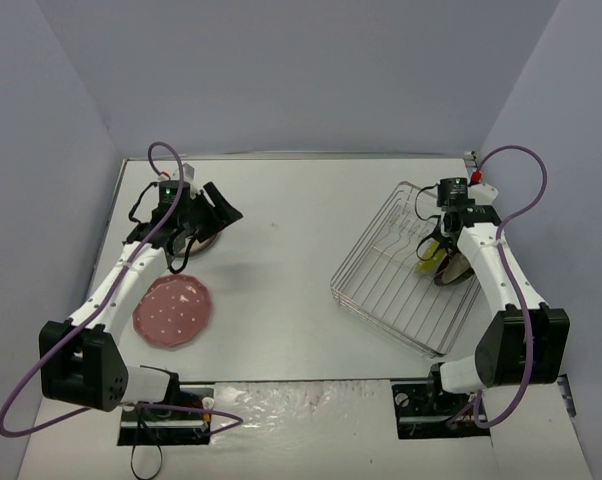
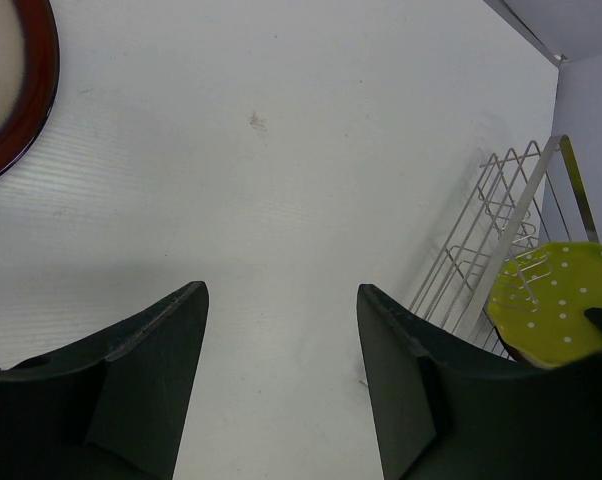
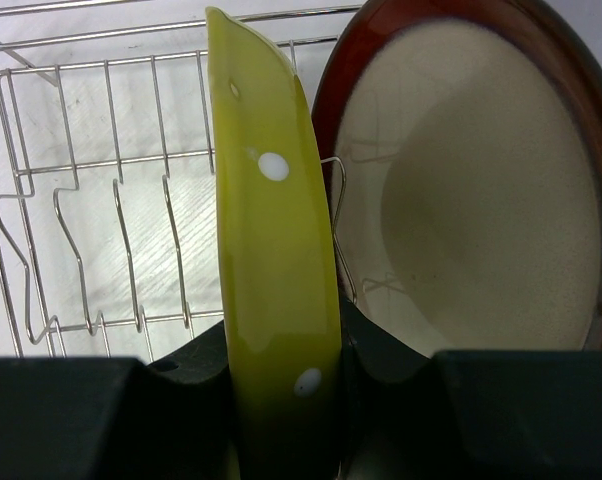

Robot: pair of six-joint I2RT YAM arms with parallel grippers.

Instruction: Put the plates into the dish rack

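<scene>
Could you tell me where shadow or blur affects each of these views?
Top external: even light, soft shadow beside the left arm. Left wrist: left tool soft-edged up close, dim shadow on the table before it. Right wrist: yellow-green plate sharp above, blurred below.

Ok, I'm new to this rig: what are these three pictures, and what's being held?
Two robot arms sit at the table's near edge. The wide picture looks down from above and behind them; the other two come from a camera on each wrist, its dark fingers at the bottom. The left gripper is open and empty, near a red-rimmed plate. A pink plate lies flat. The right gripper pinches the green plate on edge in the rack, beside a second red-rimmed plate.
</scene>
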